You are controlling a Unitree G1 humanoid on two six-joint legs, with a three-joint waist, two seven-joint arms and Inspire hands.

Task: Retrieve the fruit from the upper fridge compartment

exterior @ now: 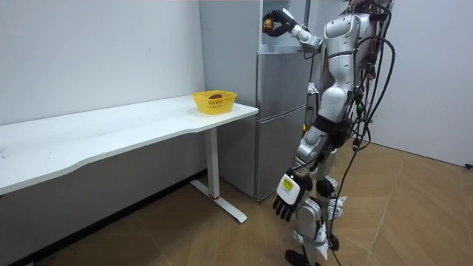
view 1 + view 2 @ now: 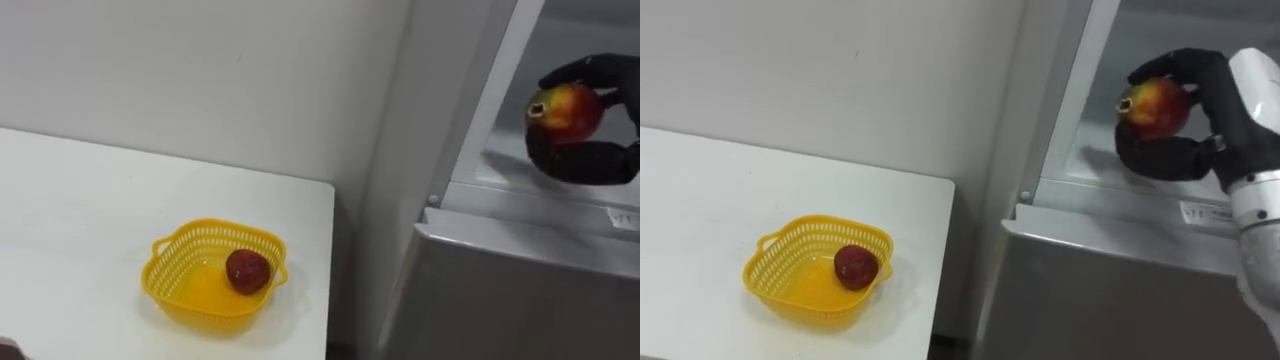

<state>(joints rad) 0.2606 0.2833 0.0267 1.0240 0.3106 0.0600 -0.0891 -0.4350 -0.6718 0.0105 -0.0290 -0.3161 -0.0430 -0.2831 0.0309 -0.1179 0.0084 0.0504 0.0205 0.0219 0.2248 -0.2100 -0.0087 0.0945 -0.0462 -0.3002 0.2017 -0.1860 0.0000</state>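
While the right hand has its fingers curled round the red and yellow fruit inside the open upper fridge, a loose hold or a bump could make it drop.

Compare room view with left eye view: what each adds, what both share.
Room view adds the left robot hand hanging open by the thigh, the table legs, the wooden floor. Left eye view adds the pale shelf inside the fridge. Shared: the right robot hand curled round a red-yellow fruit in the upper fridge; the yellow basket holding a dark red fruit on the white table.
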